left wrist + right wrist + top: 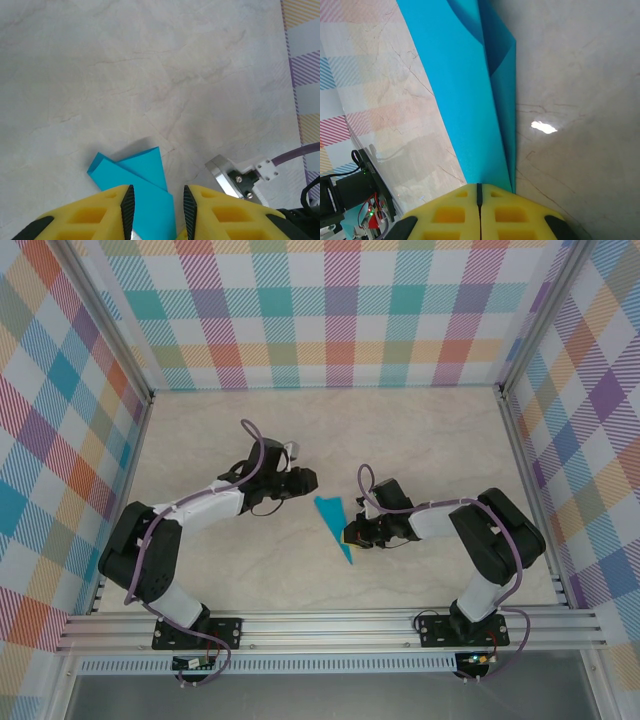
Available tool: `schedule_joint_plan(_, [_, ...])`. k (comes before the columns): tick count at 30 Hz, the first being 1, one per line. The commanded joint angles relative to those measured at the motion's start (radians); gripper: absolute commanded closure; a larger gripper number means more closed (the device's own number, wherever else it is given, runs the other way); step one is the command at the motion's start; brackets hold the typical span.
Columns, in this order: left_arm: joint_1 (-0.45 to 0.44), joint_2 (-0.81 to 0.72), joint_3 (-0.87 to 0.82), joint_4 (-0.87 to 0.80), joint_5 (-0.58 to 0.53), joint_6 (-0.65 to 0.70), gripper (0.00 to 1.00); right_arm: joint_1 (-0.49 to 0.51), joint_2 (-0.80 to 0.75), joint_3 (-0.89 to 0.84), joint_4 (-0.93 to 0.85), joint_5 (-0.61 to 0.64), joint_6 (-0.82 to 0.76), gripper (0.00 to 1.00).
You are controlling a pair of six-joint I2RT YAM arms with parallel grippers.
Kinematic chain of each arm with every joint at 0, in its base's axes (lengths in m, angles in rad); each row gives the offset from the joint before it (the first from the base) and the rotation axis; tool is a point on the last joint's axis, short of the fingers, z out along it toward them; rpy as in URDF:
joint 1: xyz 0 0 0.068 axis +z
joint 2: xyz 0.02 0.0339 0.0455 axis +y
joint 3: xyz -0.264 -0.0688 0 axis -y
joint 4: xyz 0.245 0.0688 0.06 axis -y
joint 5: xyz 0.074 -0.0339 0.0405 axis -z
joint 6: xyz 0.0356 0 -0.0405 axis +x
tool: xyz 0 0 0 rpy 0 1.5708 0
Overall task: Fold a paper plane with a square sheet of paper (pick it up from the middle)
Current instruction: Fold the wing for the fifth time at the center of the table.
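The cyan-blue paper point(332, 515), folded into a slim pointed paper plane, lies in the middle of the table between the two arms. My left gripper point(308, 480) hovers at its wide far end. In the left wrist view its jaws point(156, 202) stand slightly apart and open, and the folded paper point(135, 172) lies flat beneath the gap, one flap raised a little. My right gripper point(349, 536) is at the narrow near end. In the right wrist view its fingertips point(480, 186) are pressed together, with the paper point(465, 90) running straight out from between them.
The tabletop point(420, 440) is pale marble, with checked walls on three sides. A metal bracket and cable of the right arm point(235, 177) sit close to the right of my left fingers. The aluminium rail point(330, 625) runs along the near edge.
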Motion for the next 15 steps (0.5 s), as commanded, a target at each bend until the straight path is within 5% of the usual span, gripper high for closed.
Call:
schedule_joint_plan(1, [-0.029,-0.032,-0.033,0.009,-0.001,-0.04,0.66,0.0,0.041,-0.059,-0.194,0.098,0.021,0.94])
schedule_joint_plan(15, [-0.127,-0.019,-0.053,0.084,-0.028,-0.125,0.65,0.0,0.024,-0.076,-0.173,0.105,0.056,0.94])
